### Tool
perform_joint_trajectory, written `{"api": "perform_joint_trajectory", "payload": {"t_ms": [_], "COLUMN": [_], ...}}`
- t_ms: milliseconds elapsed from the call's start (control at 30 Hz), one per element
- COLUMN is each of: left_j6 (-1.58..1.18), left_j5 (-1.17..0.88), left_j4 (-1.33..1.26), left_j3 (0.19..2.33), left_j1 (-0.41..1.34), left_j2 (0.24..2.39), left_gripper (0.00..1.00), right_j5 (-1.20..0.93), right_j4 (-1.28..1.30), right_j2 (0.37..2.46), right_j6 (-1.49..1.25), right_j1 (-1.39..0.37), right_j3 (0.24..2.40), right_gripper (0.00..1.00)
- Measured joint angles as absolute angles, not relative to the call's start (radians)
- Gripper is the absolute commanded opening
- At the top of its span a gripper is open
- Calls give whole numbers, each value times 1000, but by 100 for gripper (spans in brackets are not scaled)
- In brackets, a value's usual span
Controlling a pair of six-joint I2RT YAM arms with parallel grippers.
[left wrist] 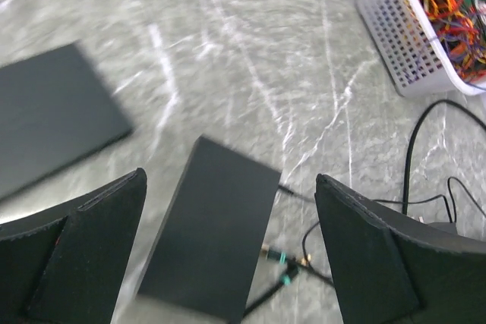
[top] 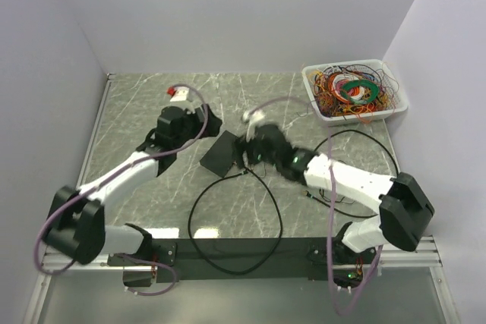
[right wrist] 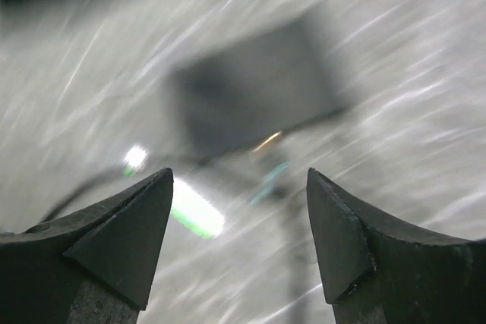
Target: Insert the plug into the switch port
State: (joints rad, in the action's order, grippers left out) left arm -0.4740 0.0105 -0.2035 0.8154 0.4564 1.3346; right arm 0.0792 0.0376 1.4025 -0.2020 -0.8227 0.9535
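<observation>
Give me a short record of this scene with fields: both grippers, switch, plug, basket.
left gripper: open, empty, near switch
right gripper: open, empty; its view is blurred
switch: black box, flat on table
plug: at switch edge, not gripped; insertion unclear
basket: white, holds coloured wires, far right corner

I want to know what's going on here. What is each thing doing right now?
left gripper: open, empty.
right gripper: open, empty.
switch: lying flat on the table.
plug: on the table beside the switch, looks unplugged.
basket: full of coloured wires.
</observation>
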Motion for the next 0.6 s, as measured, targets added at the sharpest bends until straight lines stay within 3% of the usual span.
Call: {"api": "perform_joint_trajectory", "payload": {"t_ms": [233, 600], "left_j6": [-565, -726], "left_j5": [103, 179], "left_j4": [-10, 252], "left_j3": [638, 548], "left_j1": [449, 457], "left_j2": [962, 431], "left_gripper": [98, 99], "right_j5": [80, 117], "right_j4": [18, -47], "right_j2": [1447, 1749], "right_j6": [-399, -550], "right_j1": [-1093, -1121], "right_j3": [806, 919], "right_gripper": [74, 70]}}
